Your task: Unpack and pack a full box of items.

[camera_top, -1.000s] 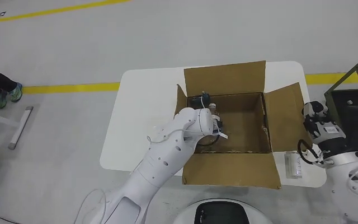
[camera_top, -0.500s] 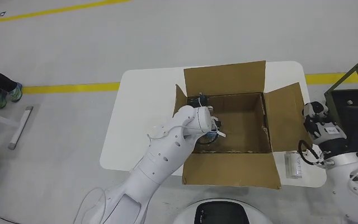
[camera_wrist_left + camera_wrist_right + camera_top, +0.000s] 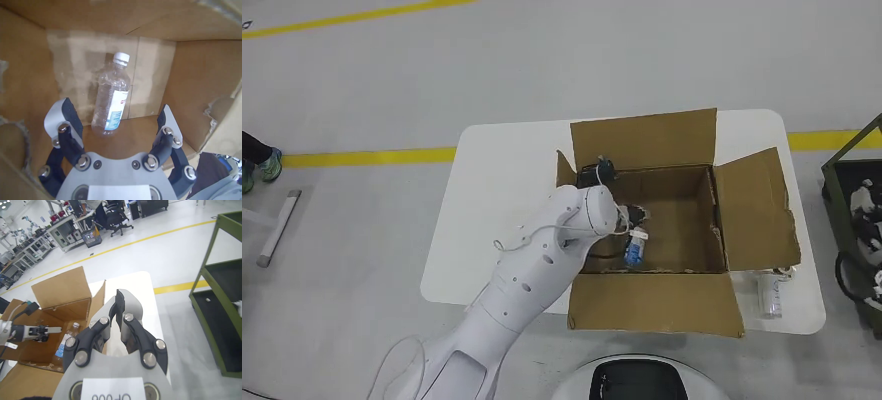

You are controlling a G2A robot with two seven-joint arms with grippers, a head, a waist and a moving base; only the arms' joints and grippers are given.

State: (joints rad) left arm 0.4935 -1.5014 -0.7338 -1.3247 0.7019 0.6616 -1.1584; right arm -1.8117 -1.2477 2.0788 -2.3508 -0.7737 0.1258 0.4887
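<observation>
The bottle [image 3: 113, 83] is now loose inside the box [image 3: 657, 305], toward 7 o'clock on its floor, cap pointing to 12 o'clock. 1 second ago it was up at the left gripper [image 3: 116, 109]; half a second ago it had sunk lower. Now the pincer's 2 fingers stand wide apart with nothing between the pads, and the bottle rests just beyond them, touching neither. Whether it lies flat or leans on the cardboard wall I cannot tell.

So, by my reading, 1 item has just been put down and released: this is the packing half of the job, and the drop looks done.

Over the same second the right gripper [image 3: 117, 306] has drawn back from the table's [image 3: 502, 200] 3 o'clock edge; its fingers are pressed together, empty.

A second bottle [image 3: 769, 293] lies on the table at 4 o'clock from the box, just beside the right-hand flap. It looks like the likely next item, and it sits nearer the right arm's side. The left arm must first lift clear of the walls without nudging the bottle below
</observation>
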